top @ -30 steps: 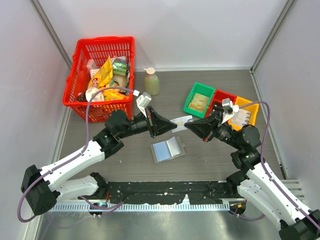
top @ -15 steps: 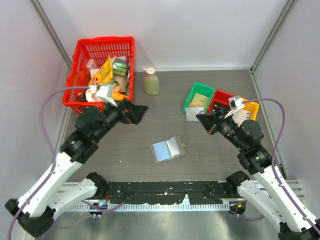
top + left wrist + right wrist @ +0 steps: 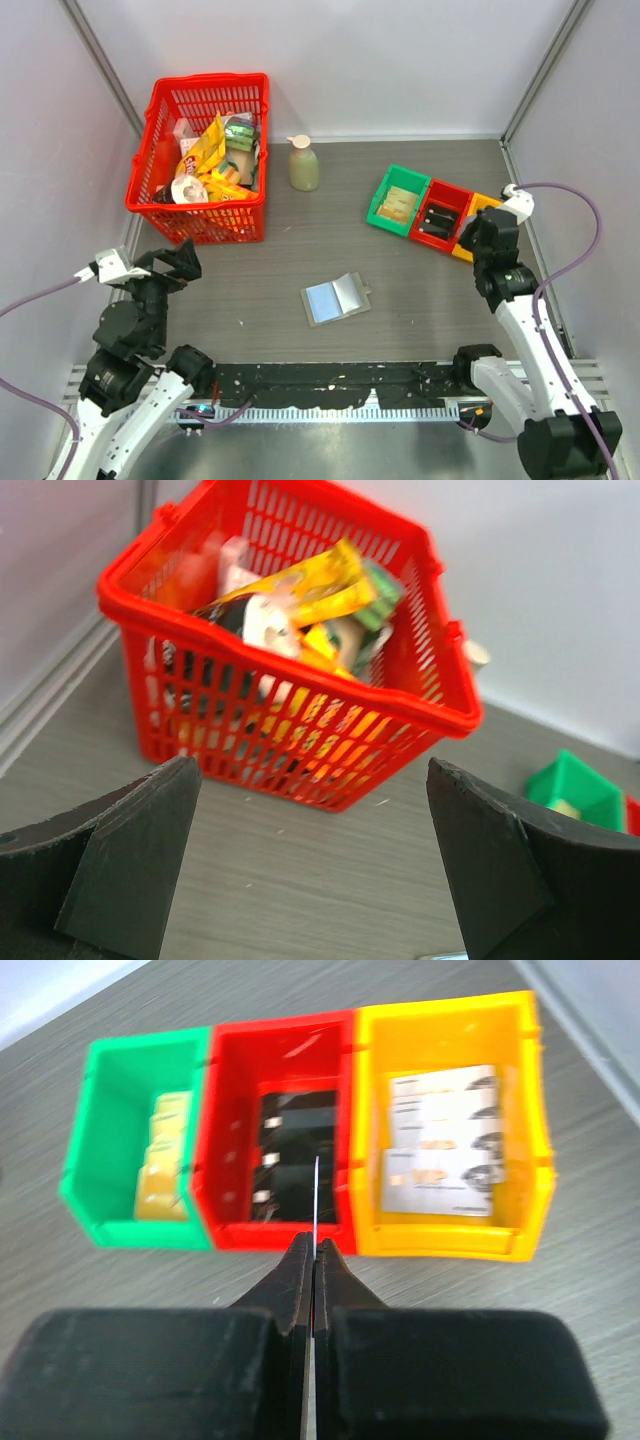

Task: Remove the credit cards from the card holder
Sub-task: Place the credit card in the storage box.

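Left end effector [image 3: 310, 780]: jaws wide open, nothing in them. It sits at the lower left of the top view, facing the red basket [image 3: 300, 735] of snack packets [image 3: 300, 585].

Right end effector [image 3: 312, 1252]: clamped on a credit card [image 3: 315, 1200]. The card shows only edge-on, as a thin pale sliver sticking out past the fingertips. The end effector hangs at the right of the top view, above the bin row. In the wrist view the card edge lines up over the red bin [image 3: 285, 1022], close to its wall with the yellow bin [image 3: 445, 1008]. The green bin [image 3: 145, 1050] is at the left end of the row. A pale printed item [image 3: 440, 1155] lies flat in the yellow bin.

Card holder [image 3: 337, 298]: lying open on the worktop [image 3: 250, 270] at the centre of the top view, light blue panel left, grey panel right, well apart from both arms. Can't tell if any cards sit in it.
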`<act>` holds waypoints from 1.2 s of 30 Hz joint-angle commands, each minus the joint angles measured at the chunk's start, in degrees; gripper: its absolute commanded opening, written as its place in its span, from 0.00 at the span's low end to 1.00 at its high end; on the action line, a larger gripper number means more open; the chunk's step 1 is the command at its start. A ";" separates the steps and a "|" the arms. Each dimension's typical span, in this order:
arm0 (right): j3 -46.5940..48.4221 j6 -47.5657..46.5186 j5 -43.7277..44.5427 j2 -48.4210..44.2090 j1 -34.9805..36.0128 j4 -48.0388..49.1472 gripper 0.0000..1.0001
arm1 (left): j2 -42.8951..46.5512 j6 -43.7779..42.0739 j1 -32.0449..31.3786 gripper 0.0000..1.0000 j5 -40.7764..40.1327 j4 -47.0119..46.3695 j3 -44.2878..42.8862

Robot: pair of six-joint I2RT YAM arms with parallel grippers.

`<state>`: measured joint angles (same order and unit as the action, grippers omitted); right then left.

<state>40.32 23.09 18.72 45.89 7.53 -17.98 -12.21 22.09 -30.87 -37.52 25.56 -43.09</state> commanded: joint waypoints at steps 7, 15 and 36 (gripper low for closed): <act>0.47 1.69 -12.44 10.97 -22.45 11.91 0.01 | 2.10 -3.01 0.90 1.00 -6.69 -0.42 3.45; -0.59 4.77 -33.12 24.59 -29.68 23.78 0.01 | 4.73 -3.37 1.87 1.00 -6.25 -1.65 4.77; 4.50 0.12 -22.35 22.87 -30.56 6.75 0.69 | 5.79 -2.22 7.14 1.00 -2.82 -1.92 5.65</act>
<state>40.27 26.57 -12.05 78.65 -22.90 -3.20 -7.14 19.29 -24.58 -40.69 26.41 -37.65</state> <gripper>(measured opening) 0.636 0.994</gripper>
